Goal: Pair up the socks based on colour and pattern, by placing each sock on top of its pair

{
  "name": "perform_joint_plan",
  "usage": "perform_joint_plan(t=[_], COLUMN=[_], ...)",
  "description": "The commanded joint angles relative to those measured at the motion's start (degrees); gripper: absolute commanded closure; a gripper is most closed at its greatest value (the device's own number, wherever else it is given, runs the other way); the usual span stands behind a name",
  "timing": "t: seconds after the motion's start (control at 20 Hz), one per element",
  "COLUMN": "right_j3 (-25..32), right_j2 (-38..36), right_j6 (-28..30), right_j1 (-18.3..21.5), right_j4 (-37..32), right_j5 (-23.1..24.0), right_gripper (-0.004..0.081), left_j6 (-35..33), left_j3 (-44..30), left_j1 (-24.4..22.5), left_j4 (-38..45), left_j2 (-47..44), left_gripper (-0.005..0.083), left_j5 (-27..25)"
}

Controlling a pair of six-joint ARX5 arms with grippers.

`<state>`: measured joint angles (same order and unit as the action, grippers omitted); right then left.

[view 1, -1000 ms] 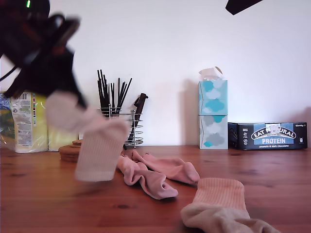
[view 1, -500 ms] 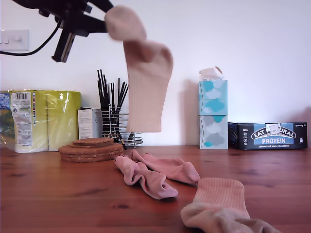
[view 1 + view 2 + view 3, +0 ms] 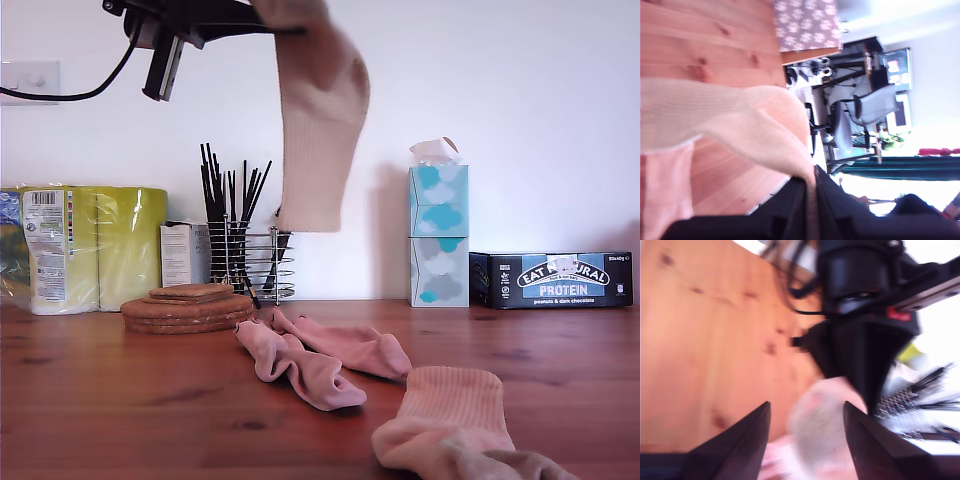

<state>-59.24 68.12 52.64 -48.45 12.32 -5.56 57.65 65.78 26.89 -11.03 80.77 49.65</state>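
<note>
The thick peachy-beige ribbed sock [image 3: 318, 120] has been raised further since a second ago. It was then hanging low and blurred in front of the round brown cork mats [image 3: 187, 308], its cuff close to the wooden tabletop [image 3: 120, 400]. Half a second ago it hung in full view, cuff level with the silver wire utensil holder [image 3: 245, 262]. It is now carried higher, its toe cut off by the upper frame edge and its cuff lifted to about level with that holder's rim. It has also been shifted slightly toward the stacked tissue boxes [image 3: 438, 236]. My first gripper [image 3: 809, 197], clamped on the sock, has been moved the same way.
</note>
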Motion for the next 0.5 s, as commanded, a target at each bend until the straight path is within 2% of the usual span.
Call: perform_joint_plan(t=[0.0,0.1,0.2,0.35,0.4,0.45], right_j3=[0.4,0.4,0.4,0.4,0.4,0.4], right_j2=[1.5,2.9,3.6,3.5,3.4,3.3], right_j6=[0.4,0.3,0.2,-0.3,-0.4,-0.4], right_j1=[-0.3,-0.3,-0.3,-0.3,-0.3,-0.3], right_j4=[-1.7,-1.2,-0.9,-2.1,-2.2,-2.2], right_j5=[1.7,1.9,3.6,6.1,7.0,7.8], right_gripper=[0.0309,0.0313,0.0387,0.0671,0.0745,0.0781], left_j6=[0.6,1.2,2.6,2.5,2.4,2.3], left_j3=[0.0,0.0,0.0,0.0,0.0,0.0], left_j1=[0.7,0.9,0.9,0.9,0.9,0.9], left_j4=[0.9,1.7,2.9,2.9,2.9,2.9], left_j2=[0.1,0.1,0.1,0.1,0.1,0.1], left_gripper=[0.0794,0.0794,0.0794,0.0794,0.0794,0.0794], left_j5=[0.5,0.6,1.8,3.3,3.3,3.3])
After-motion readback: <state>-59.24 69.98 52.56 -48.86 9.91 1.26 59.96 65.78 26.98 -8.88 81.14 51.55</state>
